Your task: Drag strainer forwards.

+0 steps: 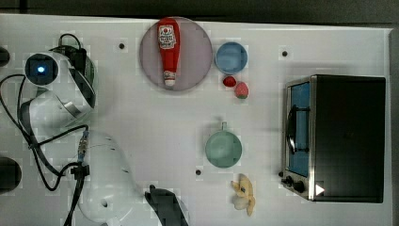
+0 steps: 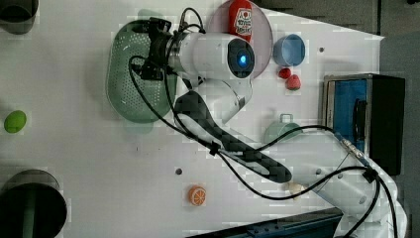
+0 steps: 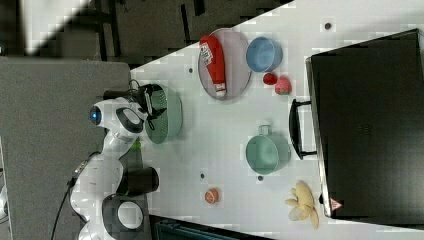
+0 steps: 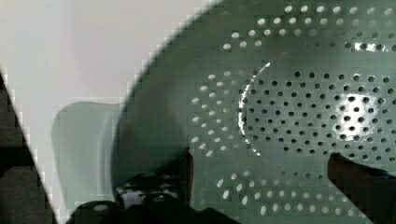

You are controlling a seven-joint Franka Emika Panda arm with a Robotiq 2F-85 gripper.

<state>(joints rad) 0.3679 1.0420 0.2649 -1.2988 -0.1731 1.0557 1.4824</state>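
The strainer [image 2: 130, 79] is lying in the upper left of the left view, a pale mint-green oval bowl on the white table [image 2: 89, 158], its long axis running up and down the frame. In the right view the strainer [image 3: 167, 117] is sitting left of centre, close to the table's edge there.

The gripper [image 2: 152, 47] is hanging over the strainer's upper right rim in the left view, with the white wrist reaching in from the right of the frame. In the wrist view the gripper [image 4: 259, 161] is standing wide apart with nothing between its fingers: one dark fingertip [image 4: 184, 163] is showing low in the frame near the bowl's inner wall, and the other is showing at the lower right edge, over the perforated floor. The strainer [image 4: 299, 107] is spreading across most of that frame, so both fingers are sitting above the inside of the bowl, near one of its ends. Whether either finger is touching the plastic cannot be told.

In the top view, a red ketchup bottle [image 1: 168, 51] is lying on a grey plate [image 1: 197, 52] at upper centre, with a blue bowl [image 1: 231, 57] just beside the plate. A green cup [image 1: 223, 149] is standing near the middle, well apart from the strainer.
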